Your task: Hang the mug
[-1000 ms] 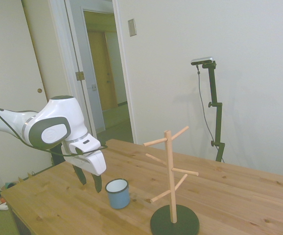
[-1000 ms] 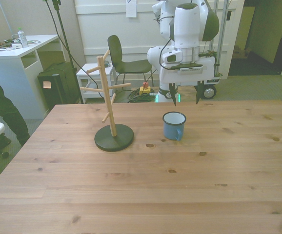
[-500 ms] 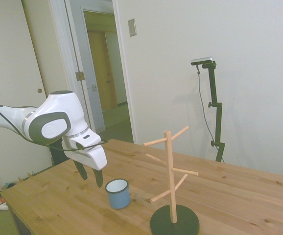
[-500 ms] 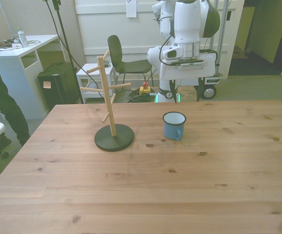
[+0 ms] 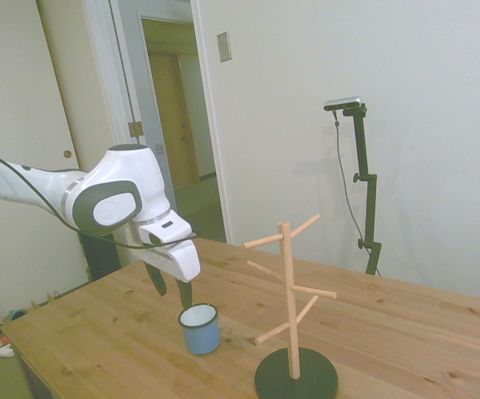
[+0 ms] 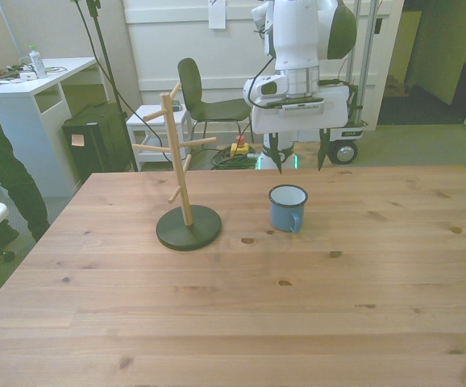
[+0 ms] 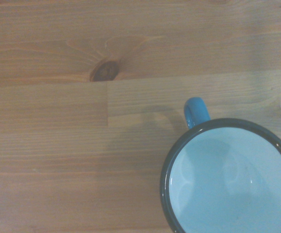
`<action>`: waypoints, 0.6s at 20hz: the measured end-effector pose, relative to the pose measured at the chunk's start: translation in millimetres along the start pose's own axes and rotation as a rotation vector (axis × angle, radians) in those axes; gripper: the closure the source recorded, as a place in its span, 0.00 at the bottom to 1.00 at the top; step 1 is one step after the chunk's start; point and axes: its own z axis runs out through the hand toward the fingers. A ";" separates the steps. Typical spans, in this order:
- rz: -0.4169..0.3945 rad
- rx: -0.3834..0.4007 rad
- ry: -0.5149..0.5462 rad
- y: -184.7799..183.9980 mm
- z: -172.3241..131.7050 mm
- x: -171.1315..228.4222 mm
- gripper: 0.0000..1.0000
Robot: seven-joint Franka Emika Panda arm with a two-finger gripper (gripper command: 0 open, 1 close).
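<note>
Gripper (image 6: 298,160) wide open, empty, above mug (image 6: 288,208) standing mid-table (image 6: 297,306), mug tree (image 6: 181,177) well apart on front view's left.

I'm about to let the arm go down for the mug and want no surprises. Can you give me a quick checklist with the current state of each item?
1. Mug upright on the table: ok.
2. Mug empty, white inside showing in the wrist view: ok.
3. Claw open, nothing held: ok.
4. Claw lined up over the mug: not ok; it hangs above and behind the mug, toward the table's far edge.
5. Handle free to grab: ok; it faces the camera in the front view.
6. Mug tree upright with bare pegs, standing apart from the mug: ok.
</note>
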 end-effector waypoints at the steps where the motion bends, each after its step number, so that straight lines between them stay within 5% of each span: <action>1: 0.003 -0.004 -0.004 -2.0 3.5 2.8 0.00; 12: 0.028 -0.043 -0.029 -22.6 51.3 17.5 0.00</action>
